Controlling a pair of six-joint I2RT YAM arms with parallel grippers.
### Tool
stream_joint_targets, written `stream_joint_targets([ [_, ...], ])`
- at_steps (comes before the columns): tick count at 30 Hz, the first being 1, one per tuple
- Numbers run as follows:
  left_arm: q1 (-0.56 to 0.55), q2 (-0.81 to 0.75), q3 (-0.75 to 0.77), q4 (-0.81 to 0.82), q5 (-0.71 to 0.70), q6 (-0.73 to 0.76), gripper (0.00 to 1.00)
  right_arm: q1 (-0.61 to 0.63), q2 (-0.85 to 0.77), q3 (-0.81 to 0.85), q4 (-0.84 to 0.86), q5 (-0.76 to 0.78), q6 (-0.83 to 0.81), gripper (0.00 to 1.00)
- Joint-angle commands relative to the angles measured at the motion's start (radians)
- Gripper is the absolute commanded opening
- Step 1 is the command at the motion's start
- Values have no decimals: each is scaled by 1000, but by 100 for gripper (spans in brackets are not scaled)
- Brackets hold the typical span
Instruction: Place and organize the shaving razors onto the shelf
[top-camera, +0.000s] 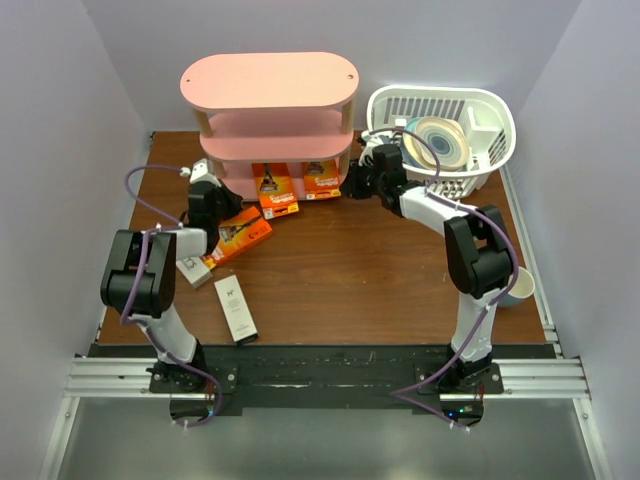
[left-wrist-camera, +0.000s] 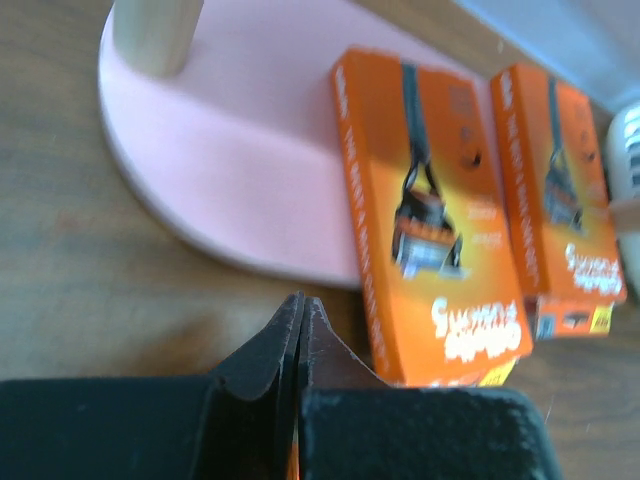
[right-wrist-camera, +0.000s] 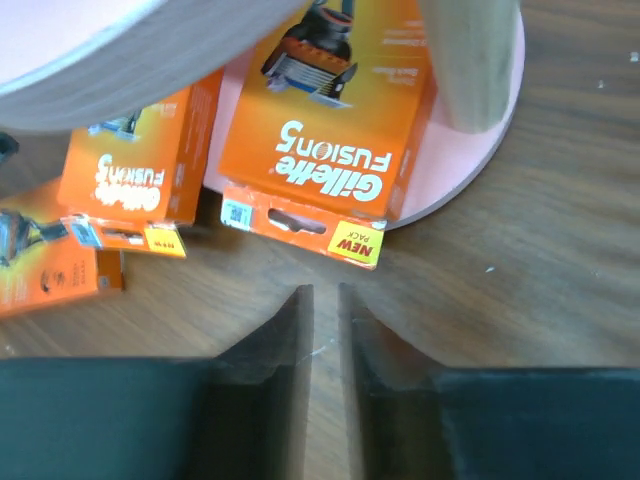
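Nearest, two whitish boxes (top-camera: 236, 308) lie on the bench (top-camera: 380, 290), and one orange pack (top-camera: 243, 232) lies just beyond them. The left claw (left-wrist-camera: 300, 310) is closed near it, gripping nothing (as far as I see). Further, the right claw (right-wrist-camera: 325, 300), slightly parted and empty, faces two packs (right-wrist-camera: 320, 140) reading "Gillette Fusion5, NEW PACK" on the bottom board of the shelf (top-camera: 268, 80). The next move, I think, is grasping the loose pack.

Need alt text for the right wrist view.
An orange razor pack lies on the pink shelf's bottom board, its near end overhanging the edge. A second pack sits beside it; the right end effector hovers in front, slightly open and empty.
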Motion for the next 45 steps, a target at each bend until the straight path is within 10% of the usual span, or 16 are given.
stream_joint_targets([
  [1, 4, 62, 87, 145, -10, -39, 0, 7, 15, 37, 28, 105, 39, 7],
  [25, -96, 383, 350, 250, 62, -46, 1, 23, 35, 0, 21, 242, 75, 4],
  [31, -94, 265, 302, 107, -4, -22, 31, 16, 0, 46, -80, 184, 36, 6],
  [45, -2, 35, -75, 220, 339, -194, 57, -5, -88, 11, -188, -185, -167, 52],
])
